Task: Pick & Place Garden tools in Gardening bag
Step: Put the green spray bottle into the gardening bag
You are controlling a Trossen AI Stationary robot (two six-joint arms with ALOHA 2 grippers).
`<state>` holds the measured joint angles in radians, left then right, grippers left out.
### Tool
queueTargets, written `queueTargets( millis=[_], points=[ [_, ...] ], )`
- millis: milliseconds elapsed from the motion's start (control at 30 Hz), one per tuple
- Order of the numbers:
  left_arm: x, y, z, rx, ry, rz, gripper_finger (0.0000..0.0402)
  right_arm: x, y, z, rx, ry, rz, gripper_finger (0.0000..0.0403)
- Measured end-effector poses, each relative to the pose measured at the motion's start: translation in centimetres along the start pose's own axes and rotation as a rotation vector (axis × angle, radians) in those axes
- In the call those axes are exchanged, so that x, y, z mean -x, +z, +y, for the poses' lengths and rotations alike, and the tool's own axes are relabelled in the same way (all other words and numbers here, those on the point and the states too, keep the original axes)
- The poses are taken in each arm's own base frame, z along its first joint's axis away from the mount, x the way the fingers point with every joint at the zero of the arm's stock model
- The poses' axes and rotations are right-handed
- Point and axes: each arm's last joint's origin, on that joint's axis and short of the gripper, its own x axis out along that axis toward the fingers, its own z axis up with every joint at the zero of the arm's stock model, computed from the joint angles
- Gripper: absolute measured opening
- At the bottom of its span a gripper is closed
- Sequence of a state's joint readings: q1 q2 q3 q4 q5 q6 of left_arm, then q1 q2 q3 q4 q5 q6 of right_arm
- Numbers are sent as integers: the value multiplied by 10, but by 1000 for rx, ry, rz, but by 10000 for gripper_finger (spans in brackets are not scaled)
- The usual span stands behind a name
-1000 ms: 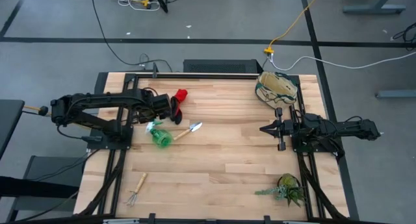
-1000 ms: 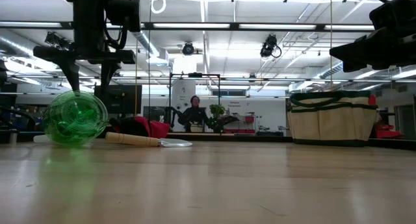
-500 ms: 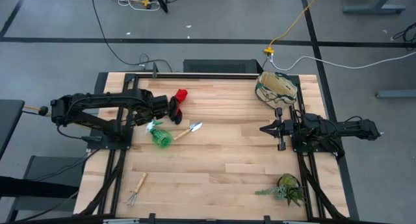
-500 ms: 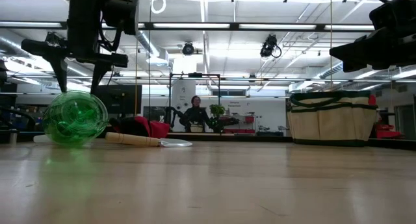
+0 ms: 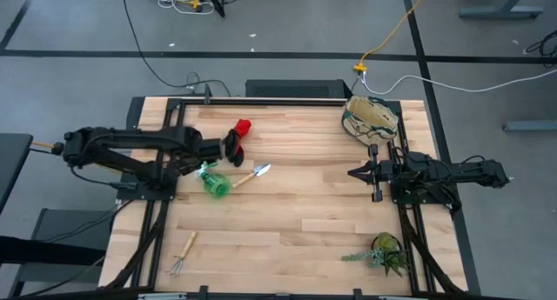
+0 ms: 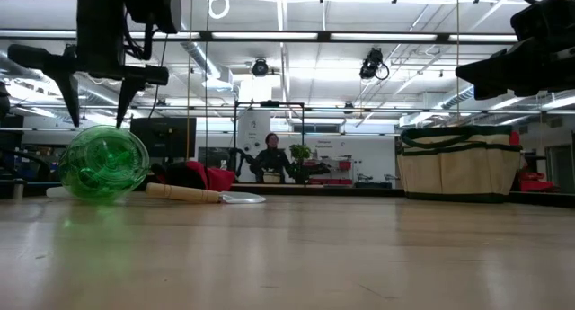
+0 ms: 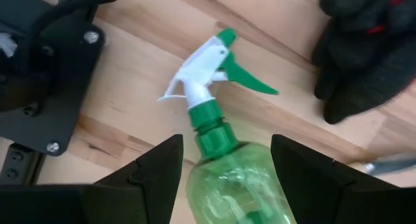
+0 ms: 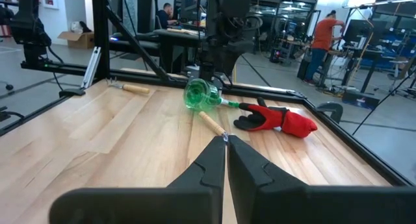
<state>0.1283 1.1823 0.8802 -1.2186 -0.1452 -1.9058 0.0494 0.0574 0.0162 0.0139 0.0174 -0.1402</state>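
left end effector hangs open right over the green spray bottle lying on the table, gloves and trowel just beside it. rake sits near the front edge, bag in the far right corner. right end effector is clenched shut, holding nothing

Bottle by gloves & trowel, bag far right

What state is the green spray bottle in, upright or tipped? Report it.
Tipped. The green spray bottle lies on its side on the table, trigger head flat against the wood.
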Motion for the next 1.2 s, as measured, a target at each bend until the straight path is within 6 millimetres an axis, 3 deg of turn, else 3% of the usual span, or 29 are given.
queueTargets(
  millis=[300, 1200],
  points=[
    [-19, -8, 16, 55, 3, 42, 241, 0, 0, 0, 0, 0, 1, 23],
    [-85, -18, 33, 193, -102, 104, 241, 0, 0, 0, 0, -1, 1, 23]
  ],
)
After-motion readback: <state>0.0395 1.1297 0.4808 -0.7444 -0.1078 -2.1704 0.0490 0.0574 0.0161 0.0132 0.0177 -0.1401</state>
